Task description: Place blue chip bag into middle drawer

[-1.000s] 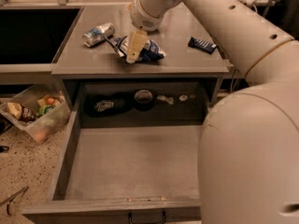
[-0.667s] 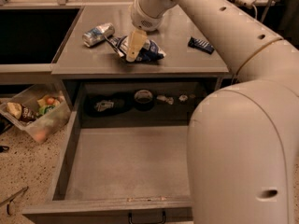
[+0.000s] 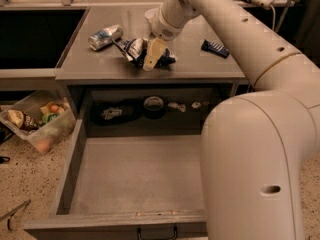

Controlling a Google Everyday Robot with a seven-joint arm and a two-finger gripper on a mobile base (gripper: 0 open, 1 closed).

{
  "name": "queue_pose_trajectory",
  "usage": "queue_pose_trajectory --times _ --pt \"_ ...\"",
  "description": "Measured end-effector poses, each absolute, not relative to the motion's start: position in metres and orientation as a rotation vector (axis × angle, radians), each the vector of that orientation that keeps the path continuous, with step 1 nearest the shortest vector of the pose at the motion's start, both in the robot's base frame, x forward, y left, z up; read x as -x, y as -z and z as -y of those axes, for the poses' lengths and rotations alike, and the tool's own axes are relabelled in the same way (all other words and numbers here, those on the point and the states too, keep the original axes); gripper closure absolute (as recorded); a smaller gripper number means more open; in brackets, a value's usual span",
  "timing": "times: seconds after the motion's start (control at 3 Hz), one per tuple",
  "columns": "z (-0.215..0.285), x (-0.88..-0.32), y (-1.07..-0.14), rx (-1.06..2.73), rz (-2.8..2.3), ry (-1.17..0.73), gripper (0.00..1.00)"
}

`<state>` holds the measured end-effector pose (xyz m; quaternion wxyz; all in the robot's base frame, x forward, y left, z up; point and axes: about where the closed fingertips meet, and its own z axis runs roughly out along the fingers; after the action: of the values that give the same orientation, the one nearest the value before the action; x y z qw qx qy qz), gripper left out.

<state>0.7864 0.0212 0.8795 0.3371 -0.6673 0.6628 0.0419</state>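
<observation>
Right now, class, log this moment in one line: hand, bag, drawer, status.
hand: at blue chip bag | bag: on countertop | middle drawer: open, bag not inside | status: not placed

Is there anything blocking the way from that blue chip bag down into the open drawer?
Nothing visible does. The gripper is at the blue chip bag on the counter, and the middle drawer stands open just below the counter's front edge, its floor bare in front, with a few things at the back.

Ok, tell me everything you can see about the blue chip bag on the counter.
The blue chip bag is crumpled, shiny foil, dark blue with white patches. It lies on the grey counter above the open middle drawer, not yet in it. The gripper is at its middle, covering part of it. A silver can lies just left.
</observation>
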Motion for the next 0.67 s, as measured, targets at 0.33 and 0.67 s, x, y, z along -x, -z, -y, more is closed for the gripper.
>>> queue_pose_trajectory --times 0.33,0.67 --pt "-0.0221 -0.7863 -0.8785 1.739 -1.728 -0.117 0.19" --pt "-0.0222 -0.7863 -0.8784 1.739 -1.728 -0.117 0.42"
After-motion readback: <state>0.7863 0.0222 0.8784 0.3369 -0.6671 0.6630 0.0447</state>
